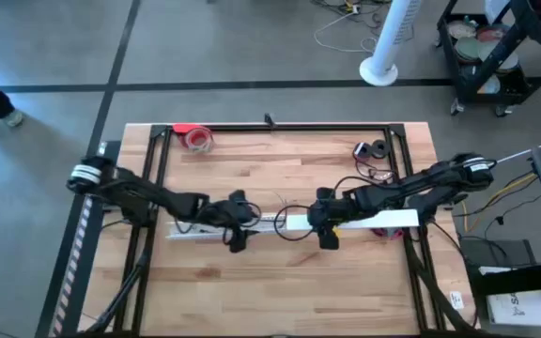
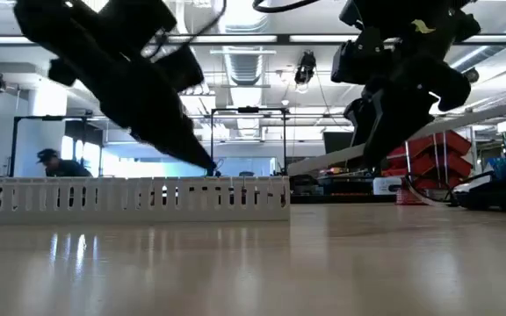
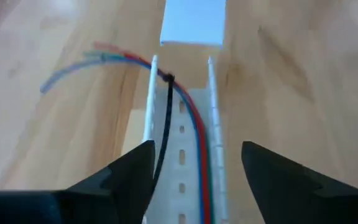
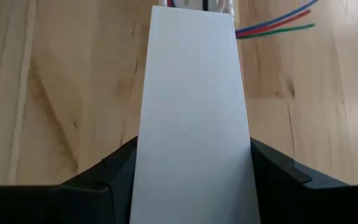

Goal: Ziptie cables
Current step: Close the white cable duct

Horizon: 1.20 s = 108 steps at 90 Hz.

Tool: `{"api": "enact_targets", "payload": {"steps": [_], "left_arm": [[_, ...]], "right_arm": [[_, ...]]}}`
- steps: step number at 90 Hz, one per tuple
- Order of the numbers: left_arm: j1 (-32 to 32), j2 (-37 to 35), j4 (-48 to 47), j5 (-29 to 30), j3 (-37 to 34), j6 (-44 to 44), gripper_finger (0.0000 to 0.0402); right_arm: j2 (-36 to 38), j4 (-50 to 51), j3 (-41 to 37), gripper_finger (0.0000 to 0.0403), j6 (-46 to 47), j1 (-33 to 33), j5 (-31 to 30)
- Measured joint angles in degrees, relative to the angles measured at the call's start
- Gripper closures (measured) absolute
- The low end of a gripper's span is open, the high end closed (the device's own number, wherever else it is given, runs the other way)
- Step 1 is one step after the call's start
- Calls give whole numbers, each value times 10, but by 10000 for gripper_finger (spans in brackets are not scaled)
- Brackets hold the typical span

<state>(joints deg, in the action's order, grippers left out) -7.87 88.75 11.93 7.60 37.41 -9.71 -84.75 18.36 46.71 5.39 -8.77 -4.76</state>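
Note:
A white slotted channel (image 1: 216,229) lies on the wooden table, and thin red, blue and green cables (image 3: 199,143) run along inside it. They fan out over its wall onto the wood (image 4: 272,23). A black tie or cord (image 3: 165,118) crosses them. My left gripper (image 3: 197,163) is open just above the channel (image 2: 130,195), one finger over each side. My right gripper (image 4: 194,155) is shut on a long flat white strip (image 1: 374,221) at the channel's right end. My right gripper pinches the white strip by its two long edges (image 4: 146,155), one finger on each edge, with the strip running across the fingers. In the low view the strip (image 2: 323,161) slopes down toward the channel's end. Whether its low end touches the channel I cannot tell.
At the table's far edge lie a red tape roll (image 1: 196,139) and small black parts (image 1: 374,150). A black frame (image 1: 280,126) runs round the tabletop. A thin dark cord loops between the grippers (image 1: 289,225). A person (image 2: 55,163) sits far behind the table.

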Motion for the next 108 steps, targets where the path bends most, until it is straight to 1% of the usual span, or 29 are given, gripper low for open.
{"api": "enact_targets", "payload": {"steps": [9, 21, 26, 36, 47, 60, 69, 91, 99, 108], "left_arm": [[8, 22, 3, -16, 7, 1, 178], [10, 30, -1, -23, 8, 9, 172], [10, 29, -4, -23, 8, 12, 169], [9, 14, -22, -23, 19, 15, 170], [11, -7, -47, -22, 38, 42, 177], [27, -14, -45, -17, 42, 61, 176], [38, -10, -49, -22, 32, 46, 160], [43, 9, -31, -66, 19, 12, 96], [46, 21, -4, -64, 19, 12, 79], [47, 44, 23, -53, 25, 20, 68]], "right_arm": [[0, -29, -17, 188, 0, -7, -9], [-1, -39, -28, 188, -10, -17, -75], [-1, -40, -29, 188, -14, -18, -92], [-1, -42, -29, 188, -20, -19, -91], [-15, -60, -29, 188, -38, -17, -87], [-24, -107, -29, 188, -52, -15, -82], [-26, -103, -30, 188, -54, -11, -82], [-23, -99, -30, 188, -54, -10, -83], [-23, -98, -31, 188, -52, -10, -83], [-17, -85, -33, 188, -47, -10, -83]]}}
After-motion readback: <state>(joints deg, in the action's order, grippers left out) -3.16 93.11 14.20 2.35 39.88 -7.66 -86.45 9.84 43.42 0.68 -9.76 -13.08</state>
